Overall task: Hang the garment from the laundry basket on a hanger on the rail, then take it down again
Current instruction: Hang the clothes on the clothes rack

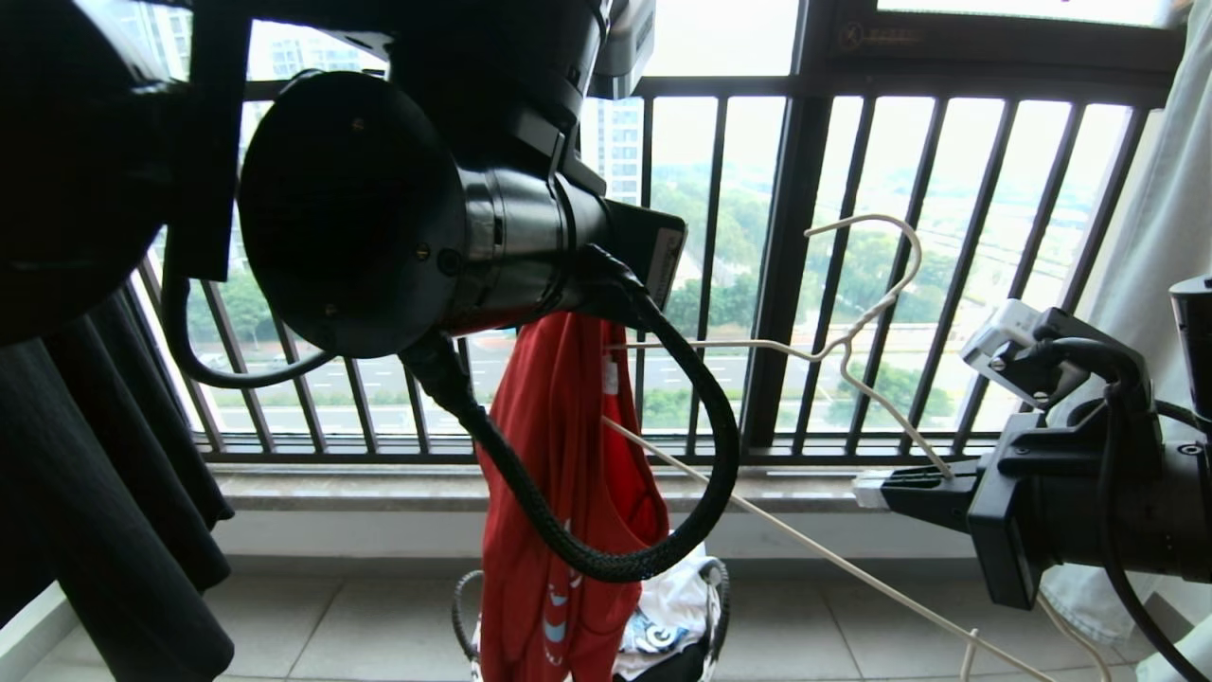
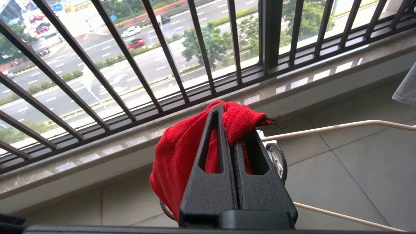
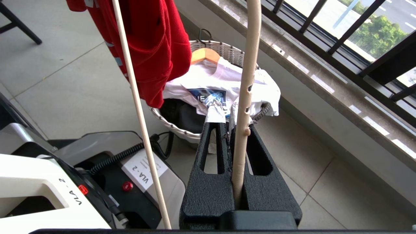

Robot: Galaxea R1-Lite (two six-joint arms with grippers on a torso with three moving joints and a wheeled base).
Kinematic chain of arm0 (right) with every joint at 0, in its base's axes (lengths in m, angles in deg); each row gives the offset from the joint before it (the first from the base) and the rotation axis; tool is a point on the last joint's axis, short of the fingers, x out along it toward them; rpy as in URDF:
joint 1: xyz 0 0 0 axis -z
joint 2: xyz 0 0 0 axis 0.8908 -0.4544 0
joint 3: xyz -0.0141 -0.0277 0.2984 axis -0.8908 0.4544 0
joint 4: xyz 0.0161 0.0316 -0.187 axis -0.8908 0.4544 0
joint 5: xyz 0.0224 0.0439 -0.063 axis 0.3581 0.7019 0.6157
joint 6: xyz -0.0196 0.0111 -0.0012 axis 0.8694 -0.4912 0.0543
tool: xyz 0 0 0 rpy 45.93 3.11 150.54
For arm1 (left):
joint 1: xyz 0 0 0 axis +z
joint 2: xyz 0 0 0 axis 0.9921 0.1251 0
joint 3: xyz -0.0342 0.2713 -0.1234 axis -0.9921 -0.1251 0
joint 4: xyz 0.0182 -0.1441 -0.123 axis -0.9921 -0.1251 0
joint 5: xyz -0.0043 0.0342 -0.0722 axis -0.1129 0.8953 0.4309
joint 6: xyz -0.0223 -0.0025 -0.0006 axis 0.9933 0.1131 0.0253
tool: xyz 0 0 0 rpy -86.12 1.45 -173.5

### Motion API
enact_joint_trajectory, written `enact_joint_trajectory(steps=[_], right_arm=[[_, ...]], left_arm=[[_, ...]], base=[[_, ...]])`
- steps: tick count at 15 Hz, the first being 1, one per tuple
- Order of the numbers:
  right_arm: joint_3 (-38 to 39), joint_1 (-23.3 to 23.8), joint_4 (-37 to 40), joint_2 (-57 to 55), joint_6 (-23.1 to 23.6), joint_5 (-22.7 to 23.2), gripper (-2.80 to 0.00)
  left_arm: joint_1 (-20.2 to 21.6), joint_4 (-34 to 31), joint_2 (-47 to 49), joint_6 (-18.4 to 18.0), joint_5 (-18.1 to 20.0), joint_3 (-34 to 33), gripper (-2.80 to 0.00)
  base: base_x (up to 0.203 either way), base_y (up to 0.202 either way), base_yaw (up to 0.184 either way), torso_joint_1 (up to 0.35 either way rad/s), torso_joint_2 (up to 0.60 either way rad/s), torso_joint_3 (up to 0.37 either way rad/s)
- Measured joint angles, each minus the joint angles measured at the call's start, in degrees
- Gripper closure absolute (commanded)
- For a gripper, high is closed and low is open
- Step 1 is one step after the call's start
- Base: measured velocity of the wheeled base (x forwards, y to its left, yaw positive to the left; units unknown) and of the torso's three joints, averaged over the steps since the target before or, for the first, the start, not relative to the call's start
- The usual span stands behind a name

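Red garment (image 1: 559,493) hangs bunched from the left gripper (image 2: 232,138), whose jaws are clamped on a fold of it, above the laundry basket (image 3: 227,52) by the balcony railing (image 1: 786,284). Right gripper (image 3: 239,130) — jaws pinched on one arm of the cream wire hanger (image 1: 852,332) — holds it beside the garment, hook uppermost.

Balcony setting. Black barred railing (image 1: 814,284) spans the back, daylight coming through it. Beyond the railing: road with cars, trees, high-rise blocks. Just below the railing, a polished stone sill (image 1: 379,488). Below the sill, pale square floor tiles (image 1: 360,625). Dark fabric (image 1: 104,493) hangs at the railing's left end, pale cloth (image 1: 1160,218) at its right.
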Motion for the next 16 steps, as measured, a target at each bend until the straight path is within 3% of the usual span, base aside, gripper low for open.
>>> enact_joint_trajectory(steps=[8, 16], right_arm=[[-0.4, 2.2, 0.1, -0.3, 0.3, -0.8, 0.00], [-0.5, 3.0, 1.2, 0.6, 1.6, 0.1, 0.00]], left_arm=[[6.8, -0.1, -2.6, -4.4, -1.2, -2.0, 0.00], [7.7, 0.3, -1.8, -4.9, -0.7, -2.9, 0.00]], base=[[0.000, 0.000, 0.000, 0.000, 0.00, 0.000], [0.000, 0.000, 0.000, 0.000, 0.00, 0.000]])
